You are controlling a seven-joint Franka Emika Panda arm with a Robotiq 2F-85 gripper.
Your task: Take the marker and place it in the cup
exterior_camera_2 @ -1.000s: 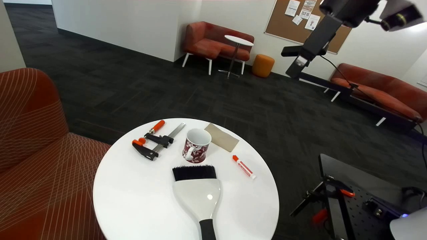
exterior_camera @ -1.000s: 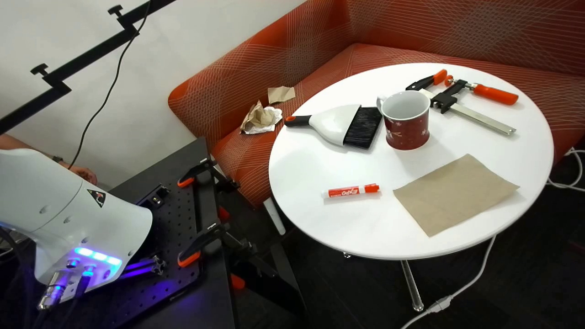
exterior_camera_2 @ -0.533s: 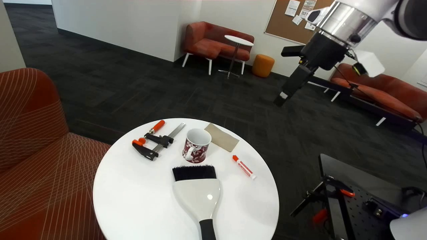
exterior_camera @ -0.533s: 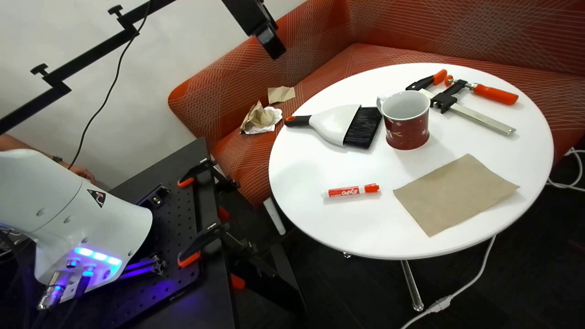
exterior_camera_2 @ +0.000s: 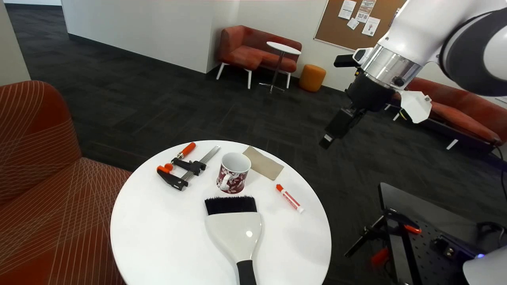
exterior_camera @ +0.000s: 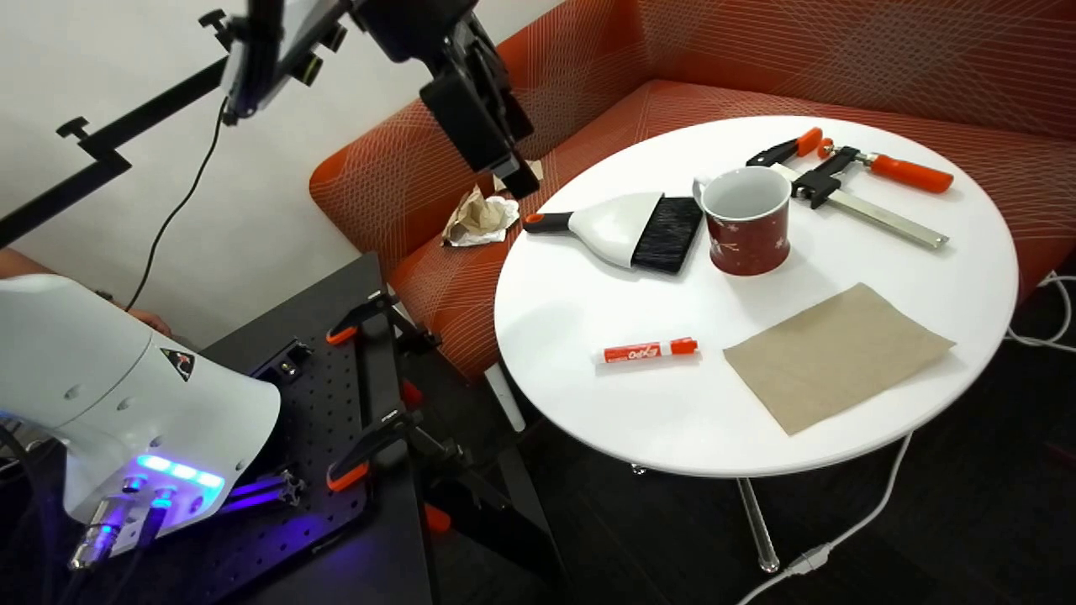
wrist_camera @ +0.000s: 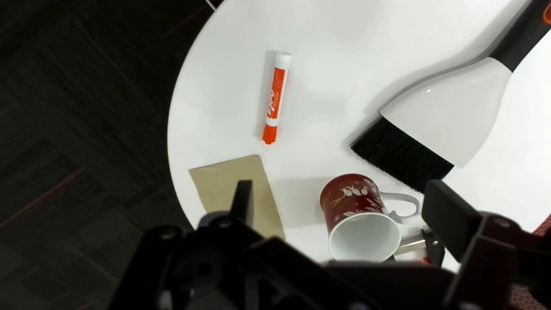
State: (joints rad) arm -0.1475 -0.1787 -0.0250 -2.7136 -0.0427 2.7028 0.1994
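Note:
The red marker with a white band and white end lies flat on the round white table, in both exterior views (exterior_camera: 650,351) (exterior_camera_2: 290,199) and near the top middle of the wrist view (wrist_camera: 276,95). The dark red cup stands upright, white inside, in both exterior views (exterior_camera: 748,244) (exterior_camera_2: 232,180) and low in the wrist view (wrist_camera: 351,196), where the gripper hides part of its rim. Its inside looks empty. My gripper (wrist_camera: 344,193) is open and empty, fingers wide apart. It hangs well above the table, apart from marker and cup, in both exterior views (exterior_camera: 518,160) (exterior_camera_2: 326,142).
A white dustpan with a black brush (exterior_camera: 618,227) lies beside the cup on the handle side. Clamps with orange handles (exterior_camera: 841,189) lie behind the cup. A brown paper sheet (exterior_camera: 841,357) lies near the marker's red cap. The round table's edge (exterior_camera_2: 323,221) is near the marker.
The arm and gripper have come down in both exterior views and moved towards the table. The marker and cup have not moved.

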